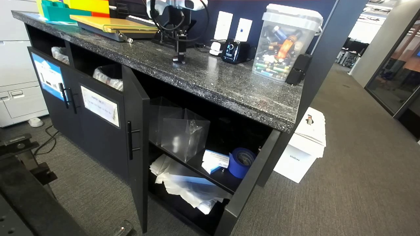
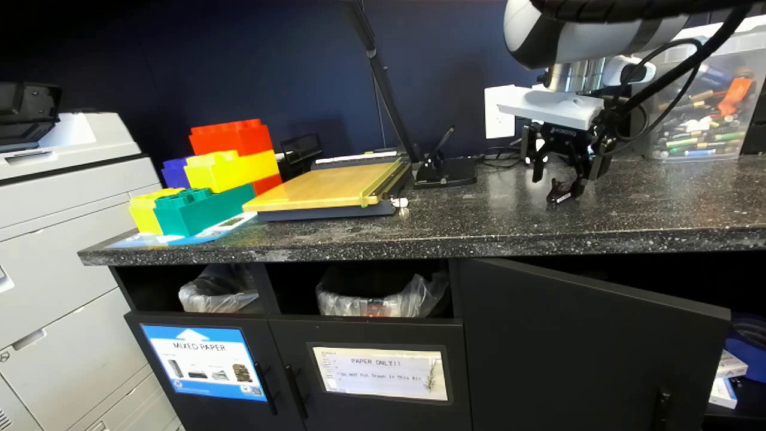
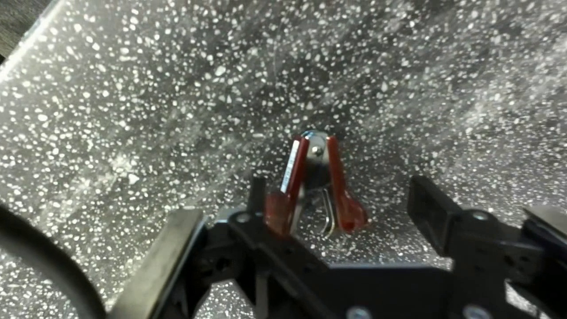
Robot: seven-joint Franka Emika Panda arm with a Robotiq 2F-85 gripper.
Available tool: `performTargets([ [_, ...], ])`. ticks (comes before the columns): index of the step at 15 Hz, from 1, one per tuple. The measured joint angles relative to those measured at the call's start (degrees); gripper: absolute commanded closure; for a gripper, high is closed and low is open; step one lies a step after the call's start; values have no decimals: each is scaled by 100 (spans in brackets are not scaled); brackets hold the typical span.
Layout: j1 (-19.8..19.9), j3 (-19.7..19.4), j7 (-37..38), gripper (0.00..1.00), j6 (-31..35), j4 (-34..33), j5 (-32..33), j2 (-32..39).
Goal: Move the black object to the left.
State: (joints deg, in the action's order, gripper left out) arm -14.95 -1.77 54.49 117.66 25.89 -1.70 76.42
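The black object is a small dark reddish-brown staple-remover-like tool (image 3: 339,177) with two arms joined at a metal pivot, lying on the speckled countertop in the wrist view. It also shows as a small dark item (image 2: 558,193) in an exterior view. My gripper (image 3: 339,192) is open, with its fingers on either side of the tool. The tool is nearer the left finger in the wrist view, which overlaps its left arm's end. In both exterior views the gripper (image 1: 179,59) (image 2: 558,179) is low over the counter. Whether a finger touches the tool I cannot tell.
A paper cutter (image 2: 326,188) and coloured blocks (image 2: 221,173) stand on the counter. A boxy black gadget (image 1: 235,51), a clear battery bin (image 1: 282,42) and a black slab (image 1: 298,69) stand toward its other end. The counter's front edge (image 2: 419,246) is above an open cabinet door (image 1: 137,147).
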Motion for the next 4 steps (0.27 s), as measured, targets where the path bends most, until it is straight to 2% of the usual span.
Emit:
performTargets([
  [1,5,52,-29,5,-2,-3,-13,-52],
  [2,3,63,-35,0,-4,6,-6,-98],
  [4,4,60,-35,0,1,31,-4,-89],
])
